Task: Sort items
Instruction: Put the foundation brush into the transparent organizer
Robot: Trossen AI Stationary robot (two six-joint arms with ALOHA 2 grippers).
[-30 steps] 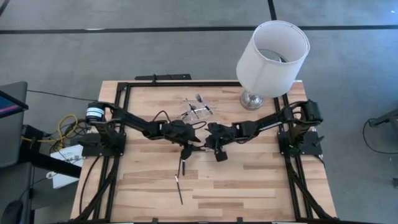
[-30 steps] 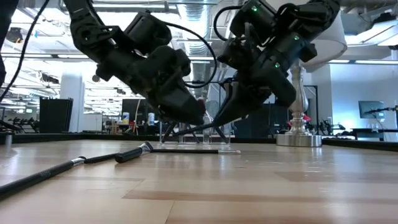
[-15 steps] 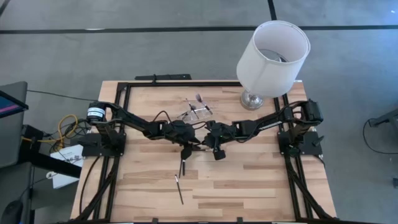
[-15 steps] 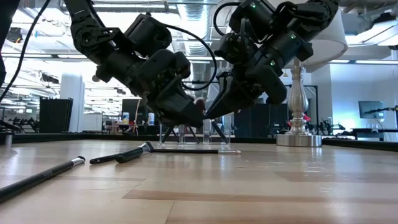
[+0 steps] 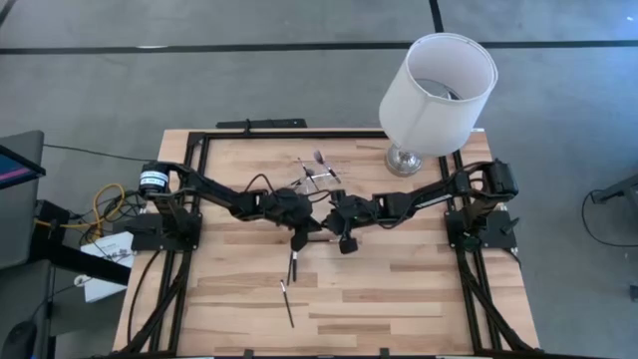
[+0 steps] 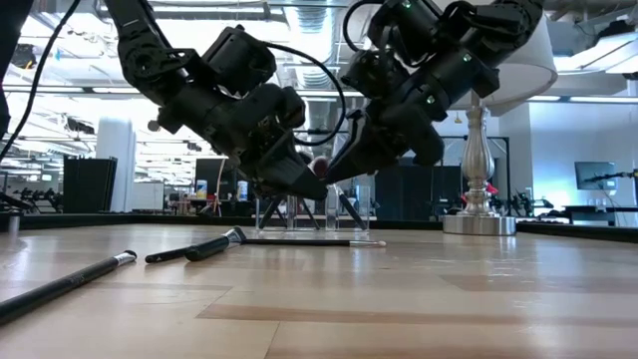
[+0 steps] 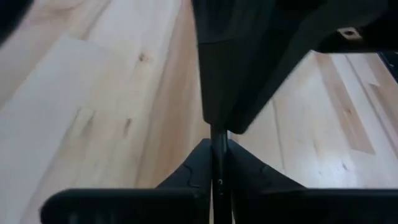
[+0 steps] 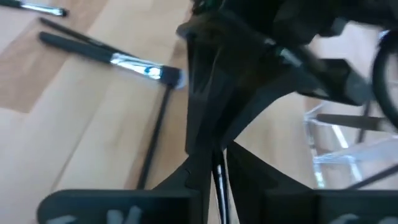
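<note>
Both grippers meet above the table's middle over one slim black makeup brush. My left gripper is shut on it. My right gripper faces it tip to tip, and the same brush runs between its fingers. Four more brushes lie flat on the wood nearer the front edge. Further brushes stand in the small clear container just beyond the grippers. My left gripper pinches the brush's thin black handle between its two fingers, which come slanting down from the table's left. The brush is clear of the table. My right gripper has the handle in the narrow slit between its fingers, slanting down from the right.
A big lamp with a white shade stands on its silvery base at the far right. The black frame rail runs round the tabletop. Bare wood lies toward the near edge on the right.
My right gripper has risen a little and both have drawn closer together, my right one going toward the left one. The brush between them is still clear of the table. My left gripper's fingers have shut on its handle.
</note>
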